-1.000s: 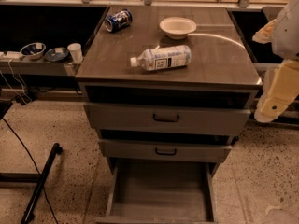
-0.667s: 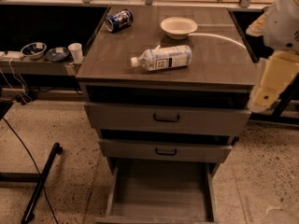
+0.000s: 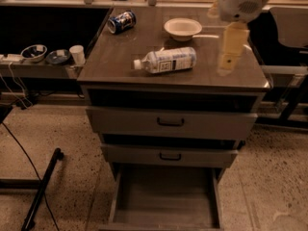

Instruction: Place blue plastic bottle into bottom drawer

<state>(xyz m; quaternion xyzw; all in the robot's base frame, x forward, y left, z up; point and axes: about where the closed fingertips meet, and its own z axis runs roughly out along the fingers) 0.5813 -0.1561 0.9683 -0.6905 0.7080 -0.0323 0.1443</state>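
Fully open, gripper (image 3: 230, 52) hangs over desk (image 3: 120, 52) right side, holding nothing, apart from bottle (image 3: 166, 60) lying mid-desk, cap left. Prob. light, smooth, rolls, dents; grip across labelled body. Below, drawer (image 3: 163, 196) stands open.

Blurred gripper (image 3: 228, 57) above cabinet top (image 3: 115, 57); arm (image 3: 240, 1) edge-cropped.

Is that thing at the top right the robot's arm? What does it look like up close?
Yes. The arm ends in a rounded white housing with a patch of small dark holes, like a grille. Below it the gripper, above the right side of the cabinet top, is a flat, elongated, pale yellowish piece. No cables show.
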